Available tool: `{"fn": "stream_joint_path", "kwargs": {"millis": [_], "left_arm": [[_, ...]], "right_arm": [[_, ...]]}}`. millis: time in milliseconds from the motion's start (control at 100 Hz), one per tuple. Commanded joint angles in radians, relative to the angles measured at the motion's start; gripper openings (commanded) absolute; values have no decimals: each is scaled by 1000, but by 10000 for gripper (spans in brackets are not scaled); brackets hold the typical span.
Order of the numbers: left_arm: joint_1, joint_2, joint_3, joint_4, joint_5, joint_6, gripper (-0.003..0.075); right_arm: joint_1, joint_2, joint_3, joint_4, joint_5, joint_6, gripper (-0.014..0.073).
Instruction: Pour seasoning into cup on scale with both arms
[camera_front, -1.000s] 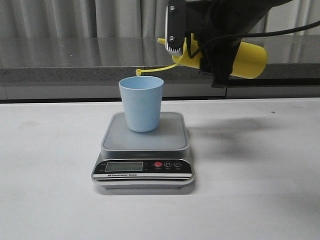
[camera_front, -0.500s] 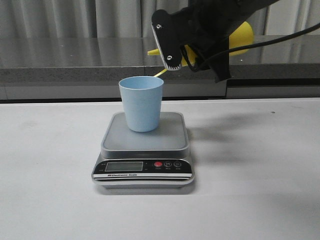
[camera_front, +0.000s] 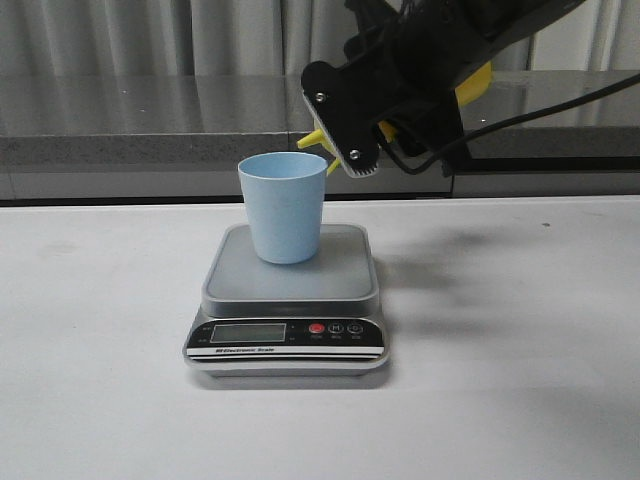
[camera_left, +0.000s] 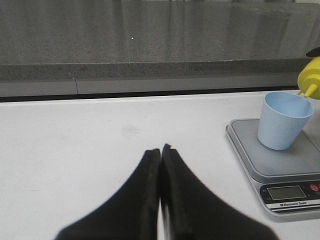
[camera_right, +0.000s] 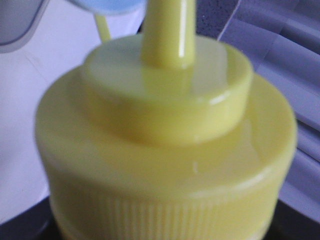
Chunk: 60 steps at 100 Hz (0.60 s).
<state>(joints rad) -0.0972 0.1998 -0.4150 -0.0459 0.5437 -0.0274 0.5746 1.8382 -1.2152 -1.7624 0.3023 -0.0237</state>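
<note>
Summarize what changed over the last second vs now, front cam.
The right gripper has rotated and shifted slightly leftward with the seasoning bottle, tipping it from roughly level to nozzle-down; the nozzle now sits by the cup's rim. The grip on the bottle is unchanged. No pour is visible. The cup and scale have not moved.

White table; scale directly on it, near centre, display facing camera.
</note>
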Motion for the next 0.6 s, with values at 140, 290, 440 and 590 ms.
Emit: {"fn": "stream_joint_path", "kwargs": {"millis": [140, 290, 440, 590], "left_arm": [[1, 8, -25, -4, -79, -8, -20], [1, 8, -25, -4, -79, -8, -20], [1, 8, -25, -4, -79, -8, -20], [1, 8, -25, -4, -79, -8, -20]], "right_arm": [[1, -50, -23, -5, 63, 24, -60], [1, -52, -39, 114, 152, 159, -60], [-24, -66, -63, 264, 190, 381, -60], [-62, -102, -69, 382, 202, 631, -60]]}}
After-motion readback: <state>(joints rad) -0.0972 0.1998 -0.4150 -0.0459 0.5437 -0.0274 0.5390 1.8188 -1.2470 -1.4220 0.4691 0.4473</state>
